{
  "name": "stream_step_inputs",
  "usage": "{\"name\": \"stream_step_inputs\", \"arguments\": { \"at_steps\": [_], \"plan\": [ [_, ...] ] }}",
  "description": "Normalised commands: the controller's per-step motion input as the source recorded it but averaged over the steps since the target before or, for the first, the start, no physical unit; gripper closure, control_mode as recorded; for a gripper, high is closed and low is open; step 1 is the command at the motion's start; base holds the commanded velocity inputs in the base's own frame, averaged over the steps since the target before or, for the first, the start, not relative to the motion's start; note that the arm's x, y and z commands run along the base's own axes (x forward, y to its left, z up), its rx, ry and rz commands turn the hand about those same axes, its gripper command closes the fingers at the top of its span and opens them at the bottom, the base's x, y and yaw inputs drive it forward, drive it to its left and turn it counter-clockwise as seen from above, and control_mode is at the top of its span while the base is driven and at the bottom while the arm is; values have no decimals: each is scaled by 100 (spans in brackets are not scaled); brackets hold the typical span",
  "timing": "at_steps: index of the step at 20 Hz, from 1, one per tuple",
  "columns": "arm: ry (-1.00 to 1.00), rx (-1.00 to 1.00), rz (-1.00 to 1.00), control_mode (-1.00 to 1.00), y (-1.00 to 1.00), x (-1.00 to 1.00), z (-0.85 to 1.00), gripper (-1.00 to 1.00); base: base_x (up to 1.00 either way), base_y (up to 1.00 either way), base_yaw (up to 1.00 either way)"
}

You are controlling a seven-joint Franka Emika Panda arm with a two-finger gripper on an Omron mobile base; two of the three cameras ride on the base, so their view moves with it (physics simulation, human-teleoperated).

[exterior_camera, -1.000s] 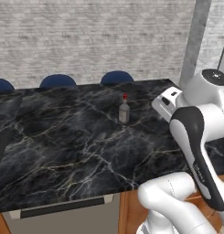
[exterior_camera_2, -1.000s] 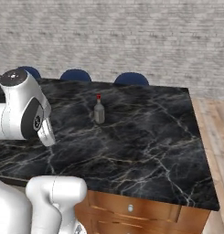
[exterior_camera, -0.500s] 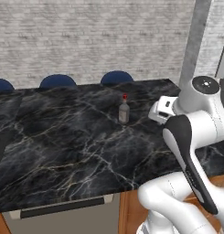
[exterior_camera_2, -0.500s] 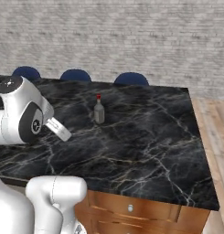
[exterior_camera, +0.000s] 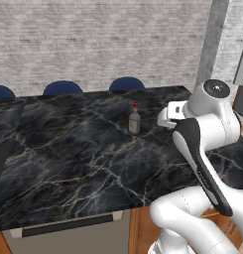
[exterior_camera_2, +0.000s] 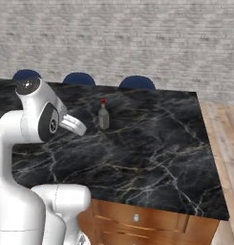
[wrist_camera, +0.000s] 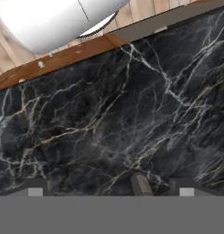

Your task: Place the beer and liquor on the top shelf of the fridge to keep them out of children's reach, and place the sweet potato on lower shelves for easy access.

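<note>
Black marble counter [exterior_camera: 68, 149] bears greyish red-capped liquor [exterior_camera: 135, 119].

- Even, soft rendered light, moderately bright; no strong shadows.
- Faint sheen on the black marble counter [exterior_camera: 68, 149].
- Coarse, slightly blurred textures; no edge distortion.
</note>
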Motion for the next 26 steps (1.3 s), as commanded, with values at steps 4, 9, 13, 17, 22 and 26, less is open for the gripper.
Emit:
{"name": "stream_step_inputs", "arguments": {
  "at_steps": [4, 9, 13, 17, 22, 26],
  "plan": [
    [0, 0, 0, -100, 1, 71, -4, -100, 0, 0, 0],
    [0, 0, 0, -100, 0, 73, -1, -100, 0, 0, 0],
    [0, 0, 0, -100, 2, 77, -20, -100, 0, 0, 0],
    [4, -1, 3, -100, 11, 81, -38, -100, 0, 0, 0],
    [2, -1, 7, -100, 6, 72, -42, -100, 0, 0, 0],
    [0, 0, 4, -100, 0, 60, -28, -100, 0, 0, 0]
  ]
}}
